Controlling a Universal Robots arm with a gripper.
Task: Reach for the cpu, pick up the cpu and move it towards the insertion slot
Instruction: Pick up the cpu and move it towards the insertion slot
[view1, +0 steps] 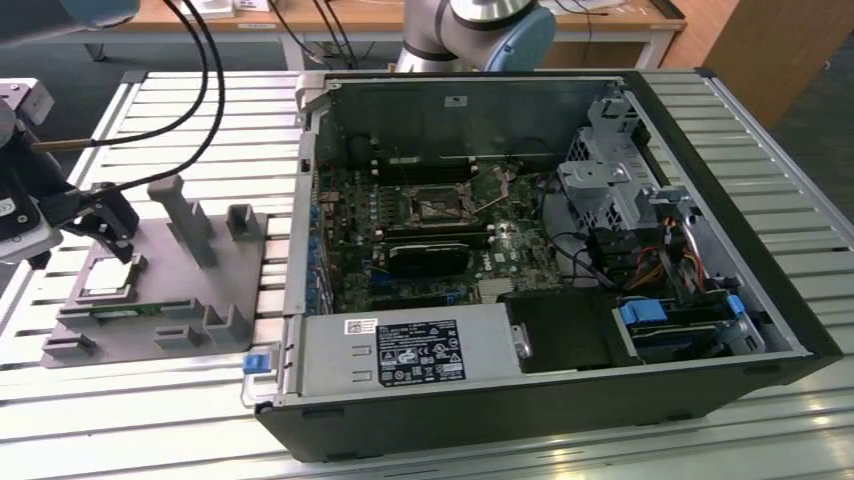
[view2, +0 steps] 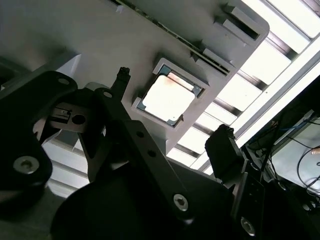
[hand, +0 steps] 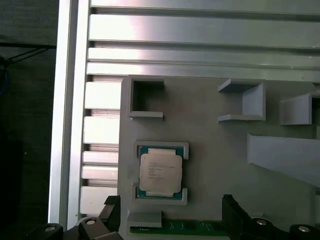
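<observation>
Pincer (view1: 110, 232) apart, hovering over chip (hand: 160, 170), fingers (view2: 222, 142) set either side, likely for edge pinch. Chip ungrasped, flat between corner brackets of grey holder (view1: 174, 300), exterior view's left on surface (view1: 174, 110). Socket (view1: 438, 207) well apart, inside open computer case (view1: 747, 230).

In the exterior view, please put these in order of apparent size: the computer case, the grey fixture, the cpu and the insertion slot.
1. computer case
2. grey fixture
3. cpu and insertion slot: they look about alike, and their nearness to the camera may differ, so I do not rank them.
</observation>
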